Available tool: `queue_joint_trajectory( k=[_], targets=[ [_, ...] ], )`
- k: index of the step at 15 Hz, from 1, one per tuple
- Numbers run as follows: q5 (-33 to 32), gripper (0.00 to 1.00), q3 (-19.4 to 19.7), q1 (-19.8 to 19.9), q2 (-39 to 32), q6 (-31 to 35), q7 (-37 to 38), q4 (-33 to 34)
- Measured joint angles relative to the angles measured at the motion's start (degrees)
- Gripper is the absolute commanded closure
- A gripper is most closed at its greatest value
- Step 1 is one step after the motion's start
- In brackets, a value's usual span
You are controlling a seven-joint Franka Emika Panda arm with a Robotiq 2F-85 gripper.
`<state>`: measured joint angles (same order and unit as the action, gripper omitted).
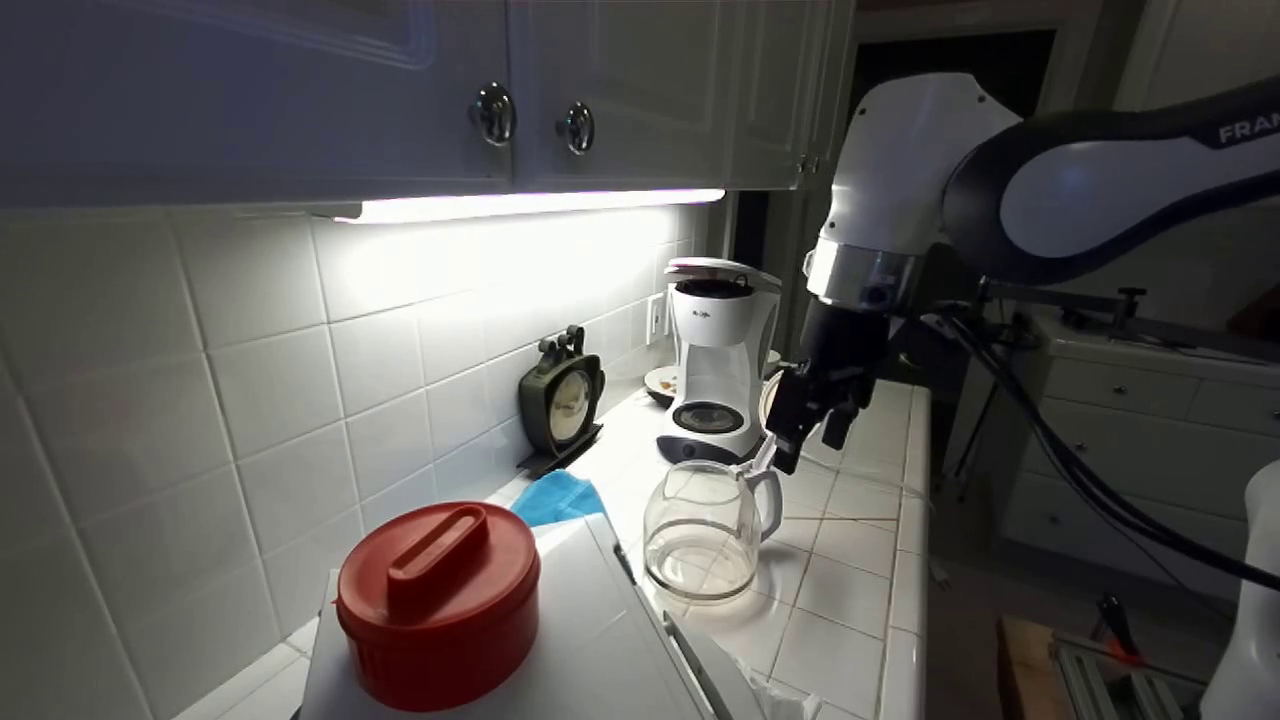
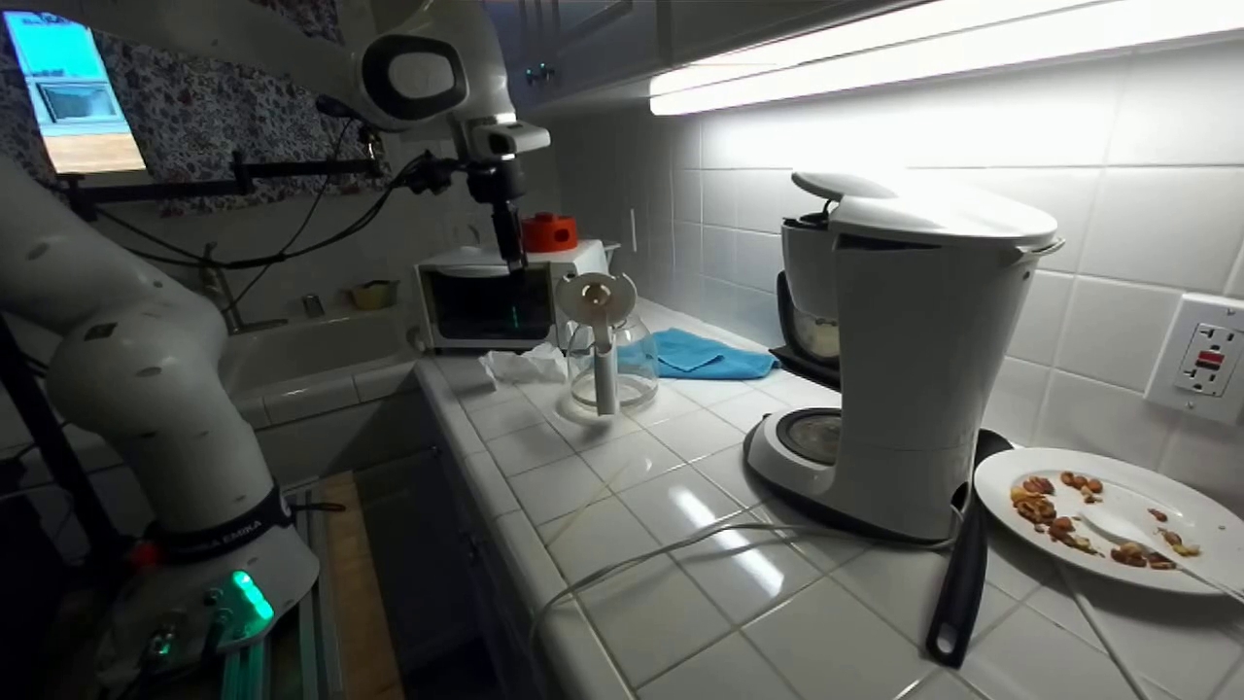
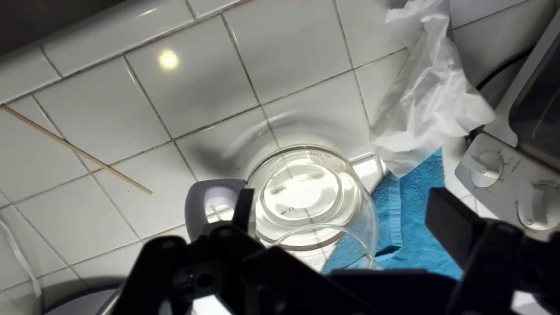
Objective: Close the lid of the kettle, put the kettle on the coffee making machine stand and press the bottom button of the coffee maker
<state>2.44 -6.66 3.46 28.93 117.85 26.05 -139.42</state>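
A tiled counter (image 2: 680, 627) bears the kettle (image 1: 702, 535), coffee maker (image 2: 909, 389), toaster oven (image 2: 491, 309) and blue cloth (image 2: 714, 360)

Passable: strip between carafe (image 1: 702, 535) and robot-side edge of worktop (image 1: 850, 590). Blocking: raised lid (image 2: 577, 299), cord (image 2: 729, 528) crossing to same edge, coffee maker (image 2: 909, 389) toward wall-side edge.

The oven (image 2: 476, 311) stands on the tiled worktop (image 2: 671, 622). A red lidded container (image 1: 440, 605) rests on top of the oven. A blue towel (image 2: 714, 358) and crumpled white paper (image 3: 431, 96) lie just in front of the oven. The dark clock (image 1: 570, 405) stands farther from the oven. A thin stick (image 3: 78, 151) lies farther from the oven than the paper. The sink (image 2: 330, 345) is located beside the oven. Well apart from the oven are a plate (image 2: 1127, 486), bearing food bits (image 2: 1035, 510) and a spoon (image 2: 1118, 527), and a black handle (image 2: 957, 593).
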Motion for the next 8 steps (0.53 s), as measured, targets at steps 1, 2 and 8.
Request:
queue_joint_trajectory(
  k=[1,2,8],
  targets=[
    [-0.2,0.00,0.0,0.4,0.4,0.0,0.5,-0.1],
    [-0.2,0.00,0.1,0.8,0.8,0.1,0.8,-0.1],
    [-0.7,0.00,0.6,3.4,4.8,3.4,1.3,-2.9]
  ],
)
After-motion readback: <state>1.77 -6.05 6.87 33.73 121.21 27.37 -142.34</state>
